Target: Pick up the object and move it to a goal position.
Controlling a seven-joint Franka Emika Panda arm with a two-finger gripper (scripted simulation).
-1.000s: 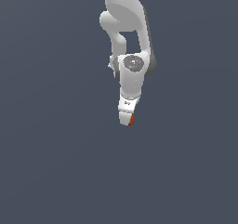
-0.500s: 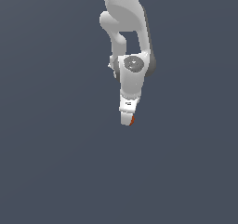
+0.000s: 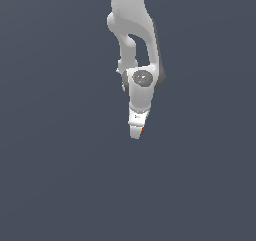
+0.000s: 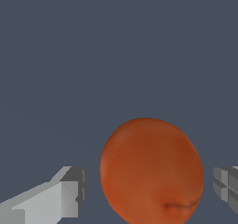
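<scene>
Tool (image 4: 148, 190) spread: visible gaps separate each finger (image 4: 65, 195) from the orange-red ball (image 4: 151, 171), which sits between them, placed for a squeeze not yet made. Beyond, plain grey desk (image 4: 93, 56). Exterior view shows only a red sliver (image 3: 143, 130) beside the tool tip.

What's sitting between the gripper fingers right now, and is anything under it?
An orange-red ball sits between the gripper fingers, with gaps on both sides. Around it only plain grey floor shows. The ball covers whatever lies directly beneath it, so contact there cannot be seen.
</scene>
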